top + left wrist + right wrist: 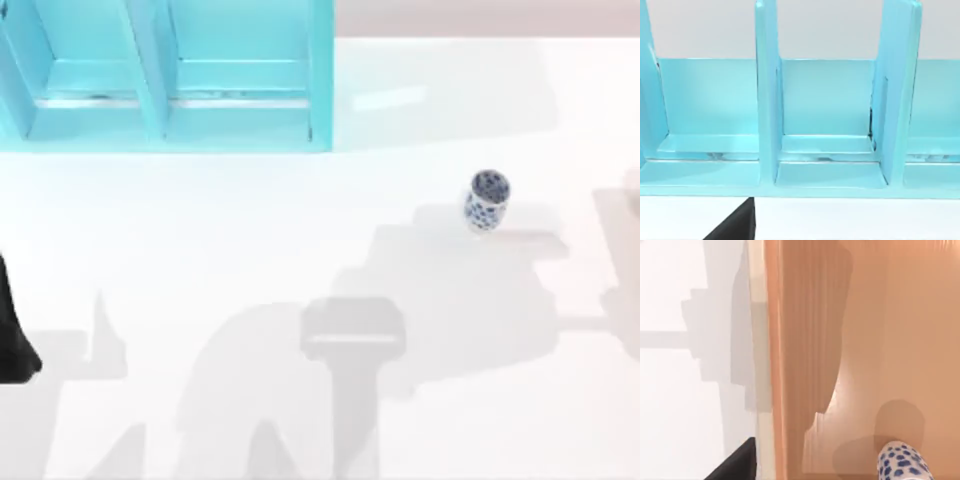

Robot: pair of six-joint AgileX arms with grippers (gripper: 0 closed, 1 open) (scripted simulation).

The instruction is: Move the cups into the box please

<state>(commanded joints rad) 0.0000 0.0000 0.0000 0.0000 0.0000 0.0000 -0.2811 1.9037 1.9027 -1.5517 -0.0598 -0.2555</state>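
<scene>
top view: a turquoise box (165, 75) with upright dividers occupies the far left part of the white table (250, 240); one blue-patterned cup (487, 201) stands on the table right of centre, well apart from the box and near nothing else. a dark part of the left arm (14, 330) enters at the left edge, near the front, far from this cup. left wrist view: the camera faces the box (820, 125), showing open compartments between dividers (767, 95); their floors carry nothing that can be made out. a dark wedge, probably a finger (735, 226) of the left gripper, lies at the frame's edge over the table in front of the box wall; whether the fingers are spread or pressed together cannot be told. right wrist view: a second cup (902, 462) appears at the frame's edge against an orange-brown surface (865, 340), next to a white surface; a dark wedge (737, 462), perhaps a right-gripper finger, lies apart from it, not touching. the finger state here cannot be told either.
</scene>
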